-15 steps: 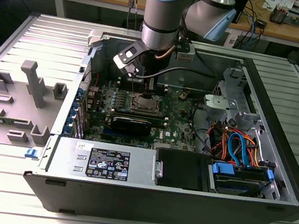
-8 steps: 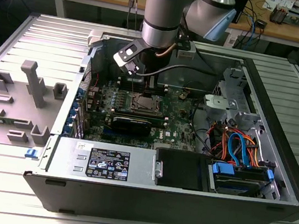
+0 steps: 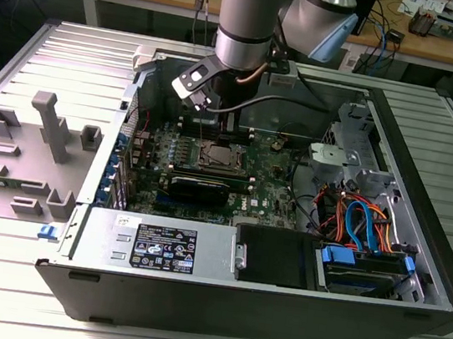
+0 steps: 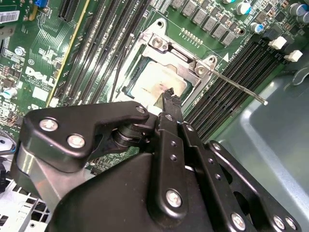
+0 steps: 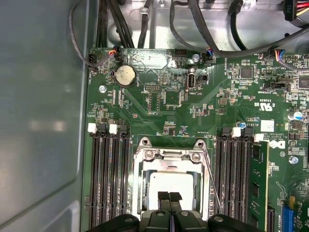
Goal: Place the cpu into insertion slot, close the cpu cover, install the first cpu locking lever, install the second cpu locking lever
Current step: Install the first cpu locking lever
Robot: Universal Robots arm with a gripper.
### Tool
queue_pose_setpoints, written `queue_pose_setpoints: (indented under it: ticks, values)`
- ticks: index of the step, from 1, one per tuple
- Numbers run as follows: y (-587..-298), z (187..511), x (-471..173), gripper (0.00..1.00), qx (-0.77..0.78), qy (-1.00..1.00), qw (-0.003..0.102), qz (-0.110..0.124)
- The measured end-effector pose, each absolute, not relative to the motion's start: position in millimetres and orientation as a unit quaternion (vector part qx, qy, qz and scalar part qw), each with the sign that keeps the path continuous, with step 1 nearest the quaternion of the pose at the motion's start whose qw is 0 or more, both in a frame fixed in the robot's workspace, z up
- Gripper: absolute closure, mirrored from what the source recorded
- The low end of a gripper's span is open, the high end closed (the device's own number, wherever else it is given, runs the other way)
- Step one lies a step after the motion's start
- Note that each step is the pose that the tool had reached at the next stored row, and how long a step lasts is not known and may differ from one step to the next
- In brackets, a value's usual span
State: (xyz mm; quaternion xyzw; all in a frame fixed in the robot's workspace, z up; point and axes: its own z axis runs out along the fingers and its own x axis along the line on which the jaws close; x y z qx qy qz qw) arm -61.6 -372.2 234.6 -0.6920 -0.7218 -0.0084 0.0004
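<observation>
over the green motherboard [image 5: 159, 101] the gripper [image 5: 169, 195], tips pressed together, sits over the cpu [image 5: 182, 181].

Arm & pincer, pose. My arm [image 3: 246, 20] is hanging near-vert. in the exterior view, its grey-and-blue wrist section pointing down, w/ a joint housing [image 3: 324, 19] bulging toward the exterior view's right. My gripper [image 3: 214, 121] is pointing straight down below the wrist, and a pale camera bracket [image 3: 195, 81] is sticking out toward the exterior view's left. In both wrist views my gripper [image 5: 169, 198] [image 4: 169, 96] is holding its two black fingers [image 5: 163, 198] pressed together, tips touching. In the second wrist view the black linkage bars [image 4: 173, 197], w/ silver bolts, are lying folded inward behind the tips.
</observation>
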Motion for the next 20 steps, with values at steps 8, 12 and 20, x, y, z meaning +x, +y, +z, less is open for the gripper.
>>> queue_pose_setpoints:
  ticks: [8, 12, 20]
  values:
    - [-372.2, 240.2, -61.6, 0.89, -0.692, -0.722, 0.0, -0.008]
    - [-372.2, 242.5, -61.6, 0.89, -0.692, -0.722, 0.0, -0.008]
    - [-372.2, 243.3, -61.6, 0.89, -0.692, -0.722, 0.0, -0.008]
